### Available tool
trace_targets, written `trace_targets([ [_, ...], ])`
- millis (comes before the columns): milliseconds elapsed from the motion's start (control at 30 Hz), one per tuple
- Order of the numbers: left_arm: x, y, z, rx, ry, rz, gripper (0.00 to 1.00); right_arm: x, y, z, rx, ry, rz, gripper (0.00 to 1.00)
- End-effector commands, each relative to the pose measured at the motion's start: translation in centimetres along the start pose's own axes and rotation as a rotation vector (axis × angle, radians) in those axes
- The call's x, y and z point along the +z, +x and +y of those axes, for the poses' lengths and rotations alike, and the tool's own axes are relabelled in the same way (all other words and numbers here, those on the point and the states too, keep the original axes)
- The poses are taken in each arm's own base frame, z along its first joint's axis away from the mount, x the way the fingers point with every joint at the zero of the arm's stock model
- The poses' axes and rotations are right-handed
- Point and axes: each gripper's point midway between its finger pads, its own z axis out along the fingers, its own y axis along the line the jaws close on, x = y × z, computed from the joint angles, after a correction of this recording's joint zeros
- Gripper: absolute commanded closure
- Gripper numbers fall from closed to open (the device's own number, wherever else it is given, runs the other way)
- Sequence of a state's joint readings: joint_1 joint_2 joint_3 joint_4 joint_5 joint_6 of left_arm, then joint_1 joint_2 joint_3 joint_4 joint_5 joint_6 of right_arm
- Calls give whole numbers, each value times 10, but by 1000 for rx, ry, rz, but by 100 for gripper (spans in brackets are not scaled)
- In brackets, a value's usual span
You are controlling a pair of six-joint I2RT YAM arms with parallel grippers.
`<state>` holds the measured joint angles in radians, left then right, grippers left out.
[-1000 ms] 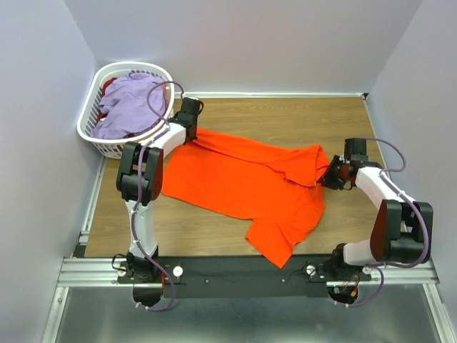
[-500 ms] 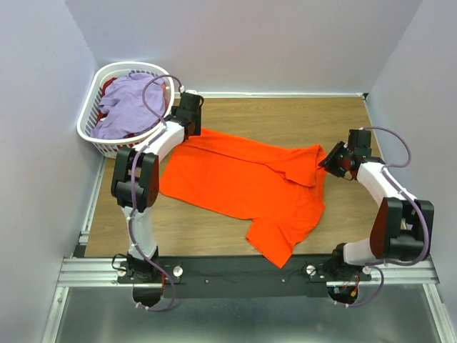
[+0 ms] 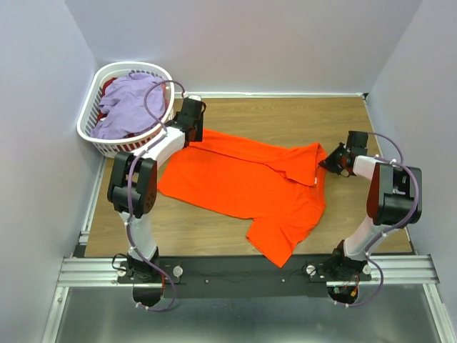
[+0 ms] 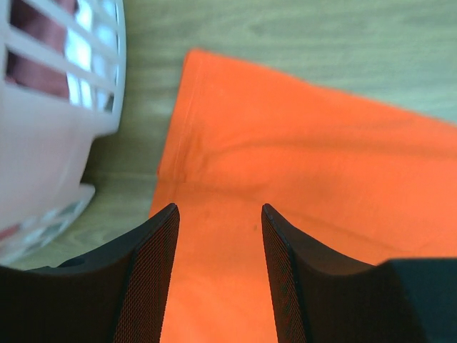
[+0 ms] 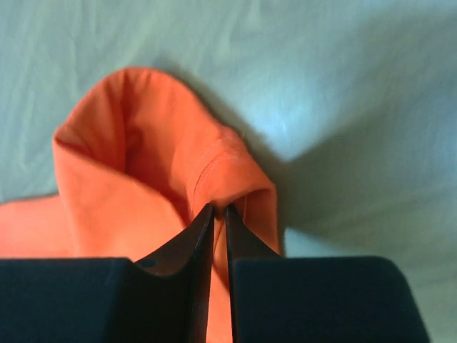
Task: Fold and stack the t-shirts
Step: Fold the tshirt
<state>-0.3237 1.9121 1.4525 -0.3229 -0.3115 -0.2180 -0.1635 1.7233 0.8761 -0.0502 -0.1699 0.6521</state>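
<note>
The orange t-shirt (image 3: 243, 182) lies spread and rumpled across the middle of the wooden table. My left gripper (image 3: 194, 134) is open just above its far left corner, next to the basket; in the left wrist view (image 4: 220, 214) orange cloth (image 4: 300, 164) shows between the spread fingers. My right gripper (image 3: 327, 163) is shut on a pinched fold at the shirt's right edge (image 5: 214, 179), as the right wrist view (image 5: 219, 211) shows. A lavender t-shirt (image 3: 128, 103) lies heaped in the basket.
The white slotted laundry basket (image 3: 93, 114) stands at the far left corner, its wall close beside my left gripper in the left wrist view (image 4: 50, 107). Something dark red lies under the lavender shirt. Grey walls close in the table on three sides.
My right gripper has moved down and pinched the shirt's right edge. My left gripper has shifted slightly over the shirt's far left corner, and has opened.
</note>
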Motion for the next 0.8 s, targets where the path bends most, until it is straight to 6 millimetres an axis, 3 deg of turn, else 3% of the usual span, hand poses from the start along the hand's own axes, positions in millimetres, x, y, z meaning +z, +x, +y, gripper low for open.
trace_targets([
  [0, -34, -17, 5, -42, 26, -71, 42, 24, -15, -28, 21, 64, -20, 82],
  [133, -54, -15, 11, -60, 36, -105, 42, 39, -41, -52, 34, 125, -54, 81],
  [200, -60, -18, 11, -81, 46, -133, 42, 50, -61, -49, 25, 108, -68, 79],
  [300, -63, -16, 8, -95, 74, -150, 41, 51, -77, -31, -10, 44, -71, 76],
  [333, -58, -12, 6, -88, 80, -133, 40, 44, -83, -15, -20, -16, -73, 73],
  [433, -49, -5, 2, -81, 83, -93, 40, 21, -91, 9, -18, -97, -94, 67],
  [633, -45, -20, -11, -88, 133, -88, 40, -9, -85, 12, -42, -107, -127, 67],
  [767, -45, -20, -10, -86, 125, -80, 40, -6, -70, 12, -53, -139, -77, 67],
])
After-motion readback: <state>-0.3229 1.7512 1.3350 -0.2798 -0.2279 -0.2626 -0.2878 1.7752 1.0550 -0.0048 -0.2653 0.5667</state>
